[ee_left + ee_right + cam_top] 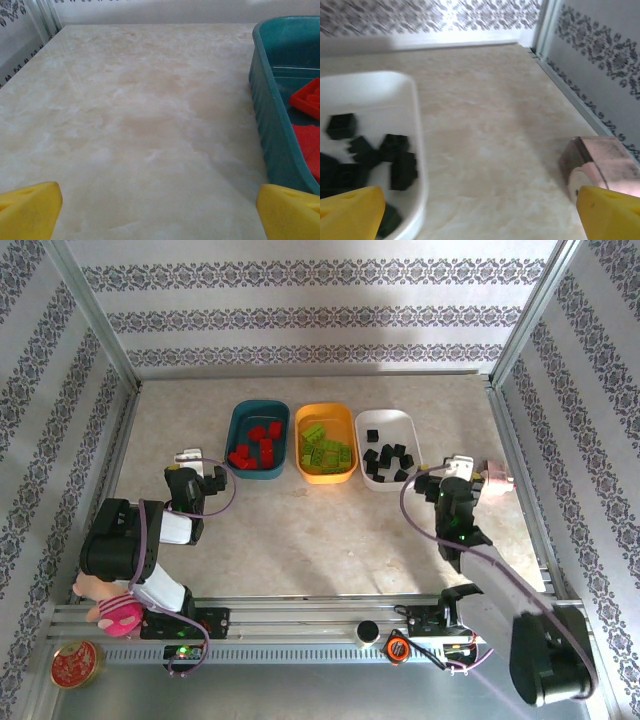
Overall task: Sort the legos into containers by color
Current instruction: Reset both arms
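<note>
A: Three colours are separated: teal tray [233, 436] with red legos [258, 445], orange-yellow tray [326, 478] with green legos [325, 447], white tray [386, 414] with black legos [388, 458].
B: Both jaws are held apart, empty; a nearby rim could be clipped, legos spilled.

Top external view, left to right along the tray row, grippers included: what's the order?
Order: left gripper → dark teal plastic tray holding red bricks → orange-yellow plastic tray holding lime green bricks → white plastic tray holding black bricks → right gripper → small pinkish box.
</note>
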Robot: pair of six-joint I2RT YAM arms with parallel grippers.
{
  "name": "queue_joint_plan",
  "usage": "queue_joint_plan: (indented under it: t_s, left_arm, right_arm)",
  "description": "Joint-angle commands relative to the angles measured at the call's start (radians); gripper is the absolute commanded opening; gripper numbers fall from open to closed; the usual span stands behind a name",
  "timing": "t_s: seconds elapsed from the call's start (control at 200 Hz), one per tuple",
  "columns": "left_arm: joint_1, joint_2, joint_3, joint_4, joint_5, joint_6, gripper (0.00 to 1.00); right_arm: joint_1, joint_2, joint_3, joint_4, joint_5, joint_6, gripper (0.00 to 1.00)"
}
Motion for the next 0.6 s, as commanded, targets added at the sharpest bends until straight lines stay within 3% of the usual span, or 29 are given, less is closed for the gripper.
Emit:
queue_joint_plan:
  t_s: [0.0, 0.155, 0.23, 0.35, 0.42, 0.495, 0.595]
  left_arm:
    - [-0.009, -0.005, -0.011, 0.059, 0.005, -0.008, 1.0]
    - [-0.009, -0.007, 0.017, 0.002, 0.045, 0.007, 1.0]
    - [-0.009, -0.006, 0.019, 0.001, 0.053, 0.01, 1.0]
    - [-0.009, -0.005, 0.02, -0.004, 0.057, 0.012, 1.0]
    - [-0.008, -0.005, 0.022, -0.004, 0.057, 0.011, 1.0]
    - [-0.009, -0.006, 0.022, -0.005, 0.058, 0.011, 1.0]
    - [-0.009, -0.006, 0.021, -0.004, 0.057, 0.011, 1.0]
  right_arm:
    - [-0.061, 0.153, 0.039, 0.191, -0.122, -0.07, 0.98]
    - [-0.097, 0.352, 0.072, 0.358, -0.184, -0.072, 0.98]
    - [-0.113, 0.397, 0.101, 0.344, -0.238, -0.057, 0.98]
    - [-0.114, 0.559, 0.057, 0.617, -0.266, -0.059, 0.98]
    - [-0.118, 0.516, 0.084, 0.478, -0.271, -0.054, 0.98]
    - [-0.122, 0.542, 0.067, 0.56, -0.275, -0.051, 0.98]
    - [-0.121, 0.524, 0.075, 0.514, -0.271, -0.055, 0.98]
